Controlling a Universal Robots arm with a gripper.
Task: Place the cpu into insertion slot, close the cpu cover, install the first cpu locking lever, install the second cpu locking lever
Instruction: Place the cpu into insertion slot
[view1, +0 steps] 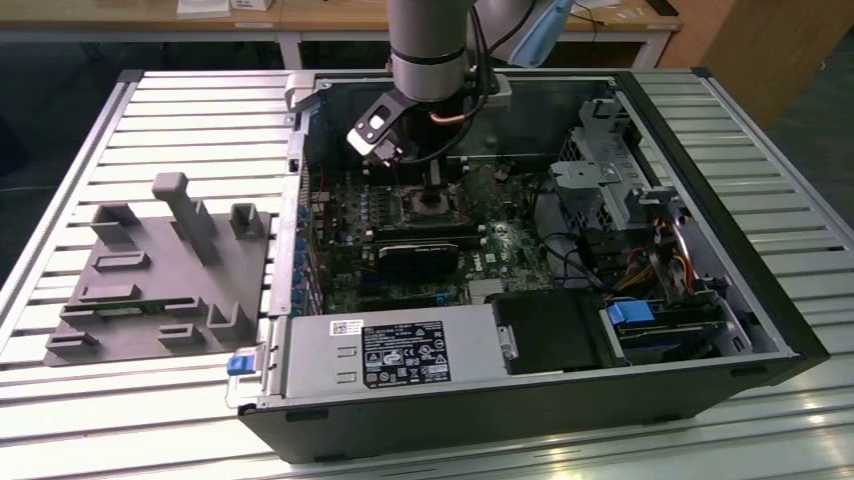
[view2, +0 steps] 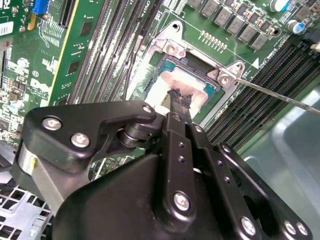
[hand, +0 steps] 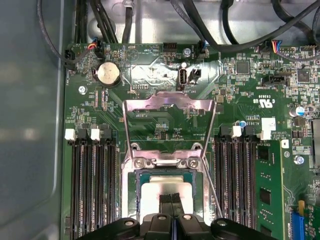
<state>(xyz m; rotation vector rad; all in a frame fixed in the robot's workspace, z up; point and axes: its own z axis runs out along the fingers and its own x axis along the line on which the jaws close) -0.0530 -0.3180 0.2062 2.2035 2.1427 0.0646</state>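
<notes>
Gripper (view1: 430, 185) is down inside the computer case (view1: 534, 405), upper middle of the exterior view, fingers pinched together with tips on the cpu (hand: 155, 187), which lies in the insertion slot (hand: 129, 192), with the cpu cover (hand: 170, 102) swung up open.

The flat square metal cpu (hand: 156, 186) is silvery-grey, the thin windowed metal cpu cover (hand: 170, 102) bright silver, the circuit board (hand: 240, 100) green with black slot stripes, the gripper (hand: 171, 198) matte black.

Exterior view high above computer case (view1: 534, 412), both wrist views close over insertion slot (view2: 192, 64) (hand: 140, 176)
</notes>
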